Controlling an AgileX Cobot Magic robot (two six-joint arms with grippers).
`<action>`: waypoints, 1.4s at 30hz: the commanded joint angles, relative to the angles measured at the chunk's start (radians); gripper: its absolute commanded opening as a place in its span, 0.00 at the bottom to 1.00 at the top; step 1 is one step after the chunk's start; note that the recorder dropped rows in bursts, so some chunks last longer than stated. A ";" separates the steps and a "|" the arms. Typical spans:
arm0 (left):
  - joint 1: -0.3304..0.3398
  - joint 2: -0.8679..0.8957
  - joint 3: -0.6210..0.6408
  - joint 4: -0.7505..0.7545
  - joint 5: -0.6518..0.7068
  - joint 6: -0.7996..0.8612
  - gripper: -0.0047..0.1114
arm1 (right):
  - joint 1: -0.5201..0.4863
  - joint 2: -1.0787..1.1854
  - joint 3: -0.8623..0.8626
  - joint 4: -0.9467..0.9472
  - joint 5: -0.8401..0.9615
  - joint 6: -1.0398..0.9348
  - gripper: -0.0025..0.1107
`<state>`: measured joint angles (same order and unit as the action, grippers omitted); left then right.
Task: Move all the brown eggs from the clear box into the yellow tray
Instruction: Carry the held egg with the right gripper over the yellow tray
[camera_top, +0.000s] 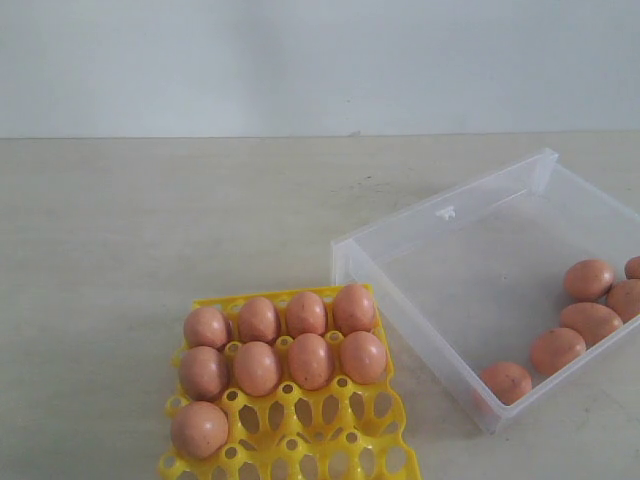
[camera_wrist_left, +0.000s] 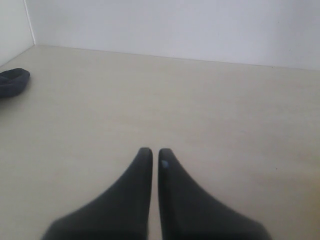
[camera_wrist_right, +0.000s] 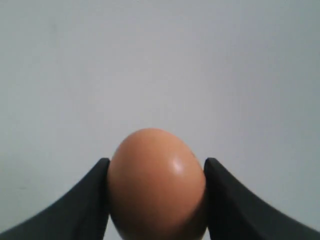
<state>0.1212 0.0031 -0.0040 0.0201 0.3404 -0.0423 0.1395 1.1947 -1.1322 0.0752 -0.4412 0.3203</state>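
Note:
The yellow tray (camera_top: 300, 440) lies at the front left of the exterior view with several brown eggs (camera_top: 258, 368) seated in its far rows. The clear box (camera_top: 440, 215) stands to its right with several brown eggs (camera_top: 590, 322) along its right side. Neither arm shows in the exterior view. In the right wrist view my right gripper (camera_wrist_right: 156, 172) is shut on a brown egg (camera_wrist_right: 156, 187), one dark finger on each side, with only a pale wall behind. My left gripper (camera_wrist_left: 155, 152) is shut and holds nothing, low over bare table.
The pale table (camera_top: 150, 220) spreads left of and behind the tray. A dark object (camera_wrist_left: 12, 82) lies at the table's edge in the left wrist view. A white wall (camera_top: 320, 60) closes the back.

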 joint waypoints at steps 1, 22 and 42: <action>-0.003 -0.003 0.004 0.000 -0.003 0.004 0.08 | 0.000 0.012 -0.056 -0.649 -0.241 0.665 0.02; -0.003 -0.003 0.004 0.000 -0.003 0.004 0.08 | 0.151 0.306 -0.015 -1.602 -0.643 1.253 0.02; -0.003 -0.003 0.004 0.000 -0.003 0.004 0.08 | 0.372 0.469 0.329 -1.616 -0.313 1.056 0.02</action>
<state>0.1212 0.0031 -0.0040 0.0201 0.3404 -0.0423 0.5070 1.6392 -0.8066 -1.5807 -0.6969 1.4031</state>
